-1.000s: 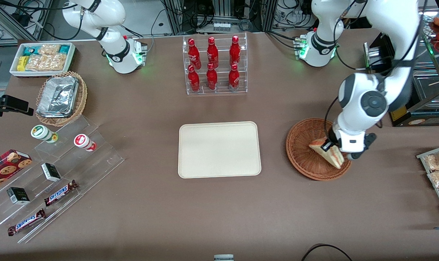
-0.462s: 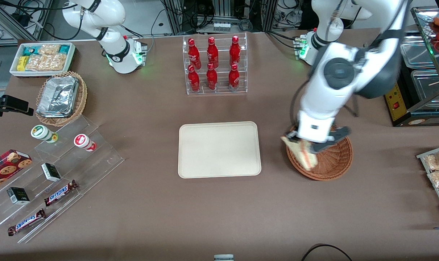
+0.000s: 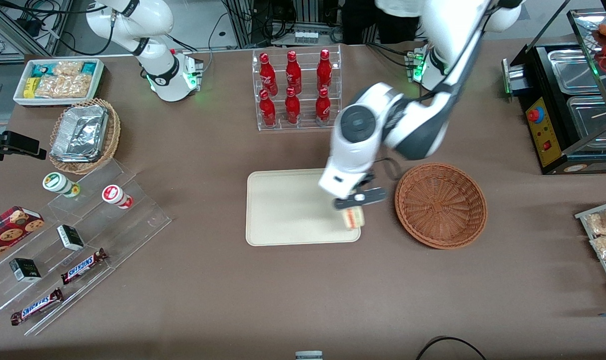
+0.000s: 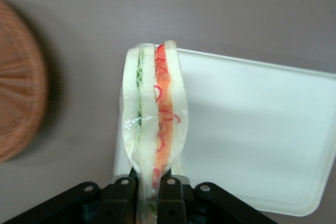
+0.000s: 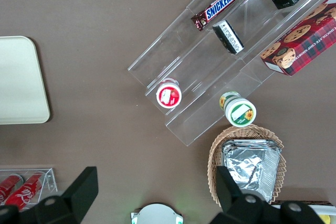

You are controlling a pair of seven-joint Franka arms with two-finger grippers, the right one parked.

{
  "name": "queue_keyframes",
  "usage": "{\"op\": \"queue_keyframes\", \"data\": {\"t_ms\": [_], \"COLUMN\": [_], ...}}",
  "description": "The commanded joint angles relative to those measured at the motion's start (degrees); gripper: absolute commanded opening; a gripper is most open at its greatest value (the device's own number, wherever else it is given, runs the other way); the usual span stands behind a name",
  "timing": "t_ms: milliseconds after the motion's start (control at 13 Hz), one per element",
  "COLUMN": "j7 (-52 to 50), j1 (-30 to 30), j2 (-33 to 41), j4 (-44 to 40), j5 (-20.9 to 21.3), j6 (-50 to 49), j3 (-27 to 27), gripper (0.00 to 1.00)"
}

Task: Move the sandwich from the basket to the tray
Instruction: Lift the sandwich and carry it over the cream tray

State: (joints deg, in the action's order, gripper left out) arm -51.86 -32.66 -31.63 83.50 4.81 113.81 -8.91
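My left gripper [image 3: 354,204] is shut on the sandwich [image 3: 353,218], a white-bread wedge with red-orange and green filling [image 4: 153,114]. It holds the sandwich in the air above the corner of the cream-white tray [image 3: 287,207] that is nearest the basket and the front camera. The tray also shows in the left wrist view [image 4: 252,129] under the sandwich. The reddish-brown wicker basket [image 3: 440,205] stands beside the tray toward the working arm's end of the table, with nothing in it; its rim shows in the left wrist view [image 4: 21,82].
A clear rack of red bottles [image 3: 295,90] stands farther from the front camera than the tray. A tan basket with foil packs [image 3: 85,135], a white snack box [image 3: 57,80] and a clear stepped stand with snacks [image 3: 77,245] lie toward the parked arm's end.
My left gripper has lifted the sandwich out of the basket and carried it sideways to above the tray's near corner. The basket now holds nothing.
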Motion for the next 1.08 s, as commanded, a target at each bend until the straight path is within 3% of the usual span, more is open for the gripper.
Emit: {"op": "queue_keyframes", "data": {"t_ms": [0,308,615,1000], "j7": [1.8,2.8,7.2,1.6], "j1": [-3.6,-7.2,-8.6,-9.0], "j2": [-6.5,-11.6,-14.2,-13.8], "j4": [-5.6,-5.5,-4.2,-2.5], "j5": [0.2,0.7,0.9,0.9], "j6": [4.6,12.9,14.4,14.5], "j3": [0.7,0.8,0.8,0.8], "gripper": [0.00,0.00,0.00,0.00]}}
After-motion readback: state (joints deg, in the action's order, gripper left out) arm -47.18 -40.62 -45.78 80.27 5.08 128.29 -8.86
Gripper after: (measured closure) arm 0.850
